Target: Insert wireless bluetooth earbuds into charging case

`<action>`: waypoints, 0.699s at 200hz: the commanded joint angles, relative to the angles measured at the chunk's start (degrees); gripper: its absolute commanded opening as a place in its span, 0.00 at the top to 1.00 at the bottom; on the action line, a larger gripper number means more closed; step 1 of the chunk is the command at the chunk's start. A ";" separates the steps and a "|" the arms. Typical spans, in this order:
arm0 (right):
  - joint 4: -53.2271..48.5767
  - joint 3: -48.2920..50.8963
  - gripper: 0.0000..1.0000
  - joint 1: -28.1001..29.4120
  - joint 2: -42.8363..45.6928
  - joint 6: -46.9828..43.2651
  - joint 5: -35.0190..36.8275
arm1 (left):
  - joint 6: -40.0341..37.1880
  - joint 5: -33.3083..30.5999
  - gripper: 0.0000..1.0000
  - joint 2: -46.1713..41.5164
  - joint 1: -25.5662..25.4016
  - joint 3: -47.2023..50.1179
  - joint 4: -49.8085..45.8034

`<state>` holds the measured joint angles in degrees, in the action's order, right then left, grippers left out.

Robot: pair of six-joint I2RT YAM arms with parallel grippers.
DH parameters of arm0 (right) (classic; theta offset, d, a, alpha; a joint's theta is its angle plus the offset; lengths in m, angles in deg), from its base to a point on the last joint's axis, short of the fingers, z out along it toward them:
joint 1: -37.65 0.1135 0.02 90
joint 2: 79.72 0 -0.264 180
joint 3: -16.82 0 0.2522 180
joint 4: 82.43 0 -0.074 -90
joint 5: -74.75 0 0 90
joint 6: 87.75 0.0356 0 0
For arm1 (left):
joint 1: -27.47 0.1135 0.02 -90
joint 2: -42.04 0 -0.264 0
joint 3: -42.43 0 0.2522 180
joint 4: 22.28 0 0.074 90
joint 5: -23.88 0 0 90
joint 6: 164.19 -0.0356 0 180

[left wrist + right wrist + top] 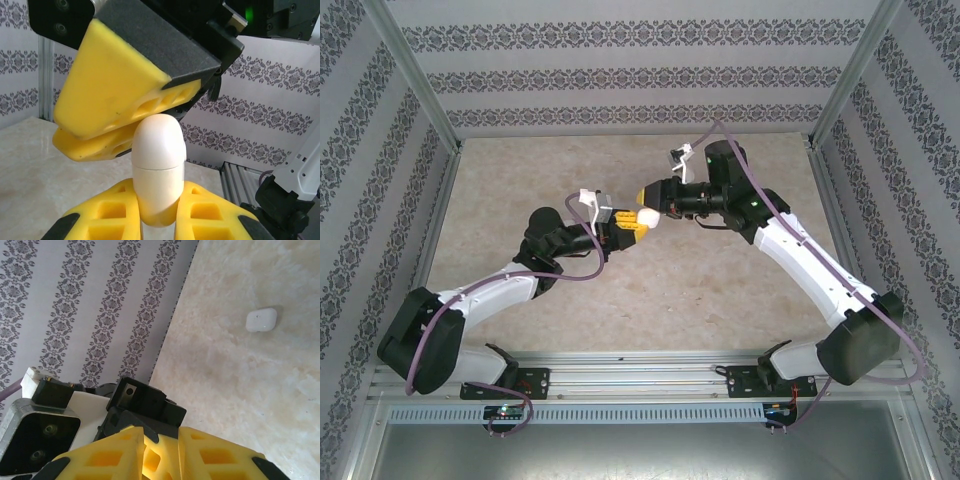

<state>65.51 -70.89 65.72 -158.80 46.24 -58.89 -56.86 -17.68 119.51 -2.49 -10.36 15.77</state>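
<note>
left wrist view: my left fingers [112, 212] are clamping the charging case [159, 150] by its lower half, one yellow finger on each side, so my left gripper [159, 202] is closed on it. the case is standing upright between them, its seam running level across the middle and its lid sitting shut. right on top of the case, my right fingers [110, 90] are leaning against its rounded crown. the two of them are lying nearly together, and whether they are pinching the lid or only touching it i cannot tell. from the right wrist, my right gripper [150, 457] is showing just a narrow slit between its fingers. from the top external camera, the case is hanging in the air where both arms are meeting, my left arm [510, 285] reaching to it from the left and my right arm [810, 260] from the right. well below the case the table [650, 310] is lying pale, and a second case [261, 320] is resting flat on it, well apart from the held one.
</note>
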 commanded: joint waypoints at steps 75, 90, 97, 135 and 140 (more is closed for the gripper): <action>-5.68 2.80 0.62 0.34 9.97 -8.38 11.49 | 5.17 -6.46 1.00 1.09 0.06 0.06 1.24; -4.64 3.61 0.61 -0.16 11.91 -8.48 14.35 | 6.48 -7.85 1.00 1.51 0.20 0.31 -1.70; -4.74 3.97 0.60 -0.49 12.94 -8.57 15.69 | 6.68 -8.37 1.00 1.86 0.33 0.40 -2.86; -7.26 9.26 0.54 -1.44 19.82 -11.92 24.10 | 7.99 -14.37 1.00 5.51 1.42 1.70 -6.67; -7.35 10.37 0.53 -1.67 20.76 -12.31 25.08 | 8.09 -14.81 1.00 6.20 1.75 1.32 -8.17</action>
<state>60.22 -64.49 64.98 -141.89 37.50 -41.56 -50.94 -27.51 123.01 -2.31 -9.42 12.73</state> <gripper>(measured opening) 0.453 0.149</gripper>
